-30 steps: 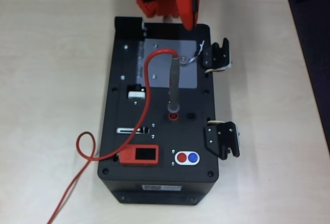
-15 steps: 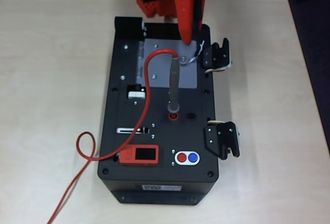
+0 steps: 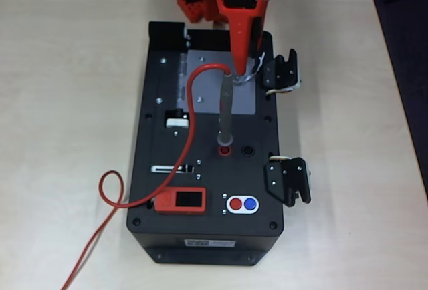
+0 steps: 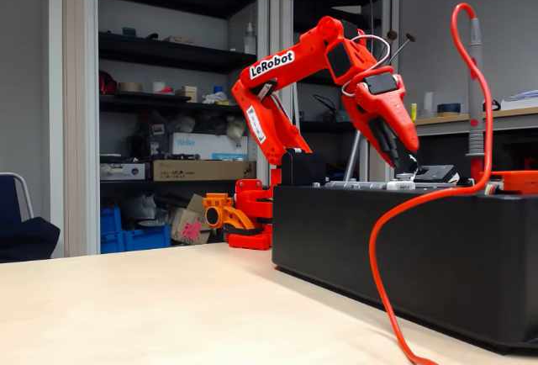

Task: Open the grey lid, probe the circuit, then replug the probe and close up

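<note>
Overhead view: the probe (image 3: 226, 113) stands in the red socket (image 3: 225, 150) on the black box (image 3: 207, 236), which sits on the counter (image 3: 67, 103). Its long axis runs toward the box's far end, across the grey lid (image 3: 200, 83), which lies flat and closed. The red cable (image 3: 190, 113) arcs off the probe's top. The gripper (image 3: 242, 69) reaches down over the lid's right part, tips at the knob; I can't tell whether its fingers are spread or pressed together.

Fixed view: the probe (image 4: 477, 96) stands upright on the box (image 4: 403, 247). The arm (image 4: 294, 71) arches up and over, gripper (image 4: 405, 166) pointing steeply down at the box top.
</note>
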`<state>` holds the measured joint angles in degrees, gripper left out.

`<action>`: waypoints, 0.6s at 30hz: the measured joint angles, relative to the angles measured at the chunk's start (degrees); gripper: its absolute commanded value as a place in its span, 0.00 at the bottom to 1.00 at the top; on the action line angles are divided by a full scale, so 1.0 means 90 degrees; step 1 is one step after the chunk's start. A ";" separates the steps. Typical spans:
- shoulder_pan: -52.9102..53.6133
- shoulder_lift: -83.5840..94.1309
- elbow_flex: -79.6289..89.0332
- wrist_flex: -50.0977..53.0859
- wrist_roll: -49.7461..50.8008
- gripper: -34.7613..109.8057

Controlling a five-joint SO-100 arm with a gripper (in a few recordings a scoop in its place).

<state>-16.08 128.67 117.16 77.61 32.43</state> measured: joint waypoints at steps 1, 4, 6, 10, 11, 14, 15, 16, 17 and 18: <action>0.0000 -0.0049 0.0000 -0.0059 -0.0059 0.38; -0.0020 -0.0254 0.0000 -0.0186 -0.0107 0.37; -0.0020 -0.0283 0.0000 -0.0254 -0.0107 0.36; -0.0059 -0.0400 -0.0020 -0.0342 -0.0107 0.35; -0.0088 -0.0400 -0.0020 -0.0342 -0.0107 0.34; -0.0186 -0.0400 -0.0020 -0.0439 -0.0107 0.33; -0.0195 -0.0449 -0.0020 -0.0439 -0.0098 0.33; -0.0205 -0.0508 -0.0020 -0.0439 -0.0078 0.32; -0.0205 -0.0508 -0.0020 -0.0479 -0.0068 0.32; -0.0244 -0.0508 -0.0020 -0.0527 -0.0020 0.31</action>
<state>-18.28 124.10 116.98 72.86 32.26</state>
